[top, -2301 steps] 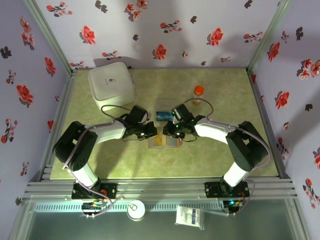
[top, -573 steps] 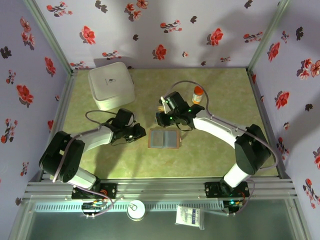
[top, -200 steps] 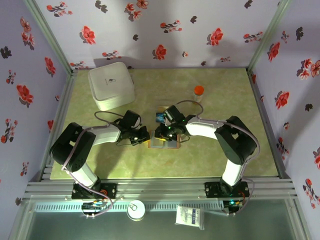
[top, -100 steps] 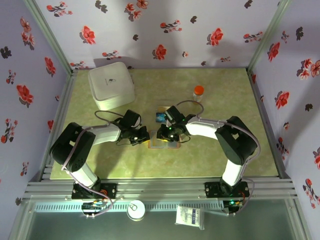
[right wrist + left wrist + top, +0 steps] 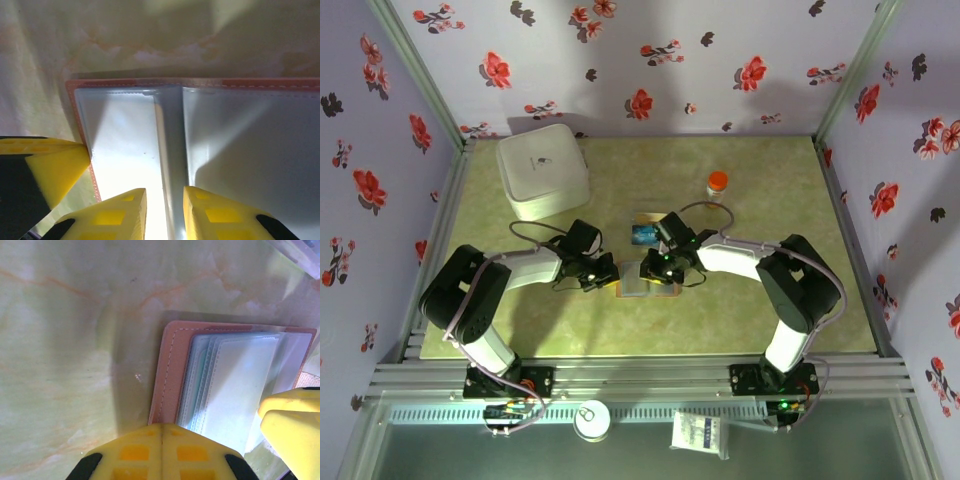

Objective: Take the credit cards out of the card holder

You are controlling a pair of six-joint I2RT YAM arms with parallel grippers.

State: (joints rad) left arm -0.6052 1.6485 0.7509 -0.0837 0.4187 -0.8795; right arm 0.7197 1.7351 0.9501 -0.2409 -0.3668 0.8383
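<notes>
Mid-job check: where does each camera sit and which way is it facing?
Top external: above, behind the bases, looking down on table, both arms, card holder.
Left wrist: looks down past the left gripper at the card holder's tan edge.
Right wrist: looks down past the right gripper onto its clear sleeves.
Shared: the card holder; each wrist view catches the other arm's yellow finger.

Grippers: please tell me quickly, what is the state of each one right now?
Left gripper: closed, holding nothing, at the holder's edge.
Right gripper: fingers slightly apart over the holder's middle; a grip cannot be told.
</notes>
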